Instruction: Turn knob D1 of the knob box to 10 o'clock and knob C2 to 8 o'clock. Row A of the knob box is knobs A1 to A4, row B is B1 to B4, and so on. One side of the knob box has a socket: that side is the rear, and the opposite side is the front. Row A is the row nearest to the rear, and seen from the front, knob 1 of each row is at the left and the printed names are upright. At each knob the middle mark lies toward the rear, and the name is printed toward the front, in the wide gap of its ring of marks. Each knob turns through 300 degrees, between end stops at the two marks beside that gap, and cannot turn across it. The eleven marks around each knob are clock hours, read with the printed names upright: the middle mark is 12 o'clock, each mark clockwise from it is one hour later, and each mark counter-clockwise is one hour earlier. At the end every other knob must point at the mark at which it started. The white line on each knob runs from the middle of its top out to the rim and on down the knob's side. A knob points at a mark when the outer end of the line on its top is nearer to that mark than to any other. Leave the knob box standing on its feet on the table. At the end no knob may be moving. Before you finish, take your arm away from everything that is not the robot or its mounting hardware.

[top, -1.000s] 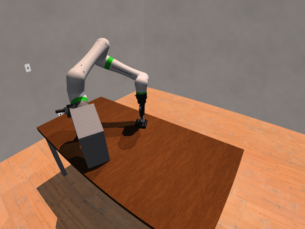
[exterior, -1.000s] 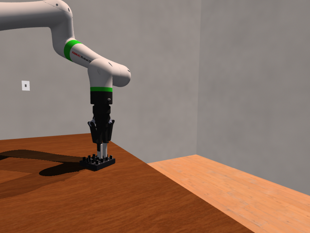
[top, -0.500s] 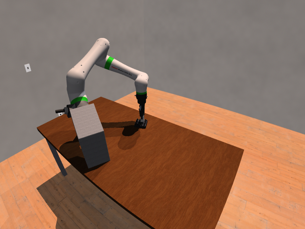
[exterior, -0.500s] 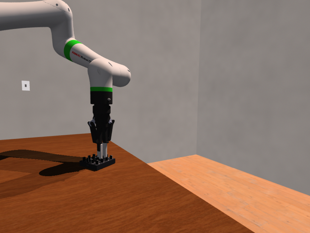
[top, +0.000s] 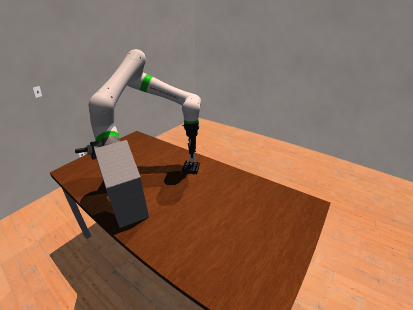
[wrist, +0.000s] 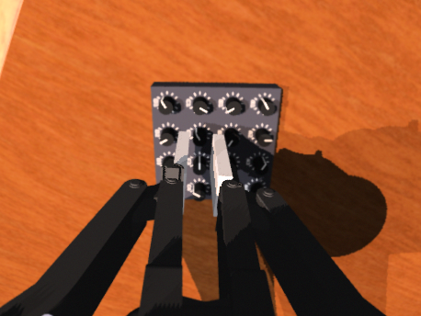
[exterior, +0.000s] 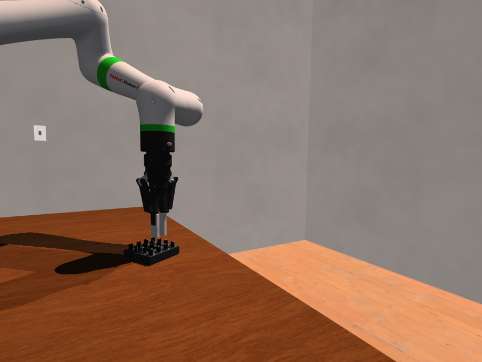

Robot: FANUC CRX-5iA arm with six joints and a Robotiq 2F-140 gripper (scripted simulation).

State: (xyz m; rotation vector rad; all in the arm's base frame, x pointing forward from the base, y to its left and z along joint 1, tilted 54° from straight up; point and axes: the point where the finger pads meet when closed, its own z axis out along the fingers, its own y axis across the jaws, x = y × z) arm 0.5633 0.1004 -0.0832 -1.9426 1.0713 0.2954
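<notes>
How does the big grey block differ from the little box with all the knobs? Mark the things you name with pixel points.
The grey block (top: 128, 202) is much larger and taller; the knob box (top: 190, 171) (exterior: 163, 257) (wrist: 184, 120) is small and low. The block's visible faces are plain, while the box's top carries rows of knobs. The gripper (top: 192, 161) (exterior: 159, 235) (wrist: 199, 149) hangs over the knob box, but not over the block. Both are box-shaped, with straight edges.

tool (top: 192, 161) (exterior: 159, 235) (wrist: 199, 149) | raised | fingertips now higher above knob box (top: 190, 172) (exterior: 163, 258) (wrist: 216, 120)
</notes>
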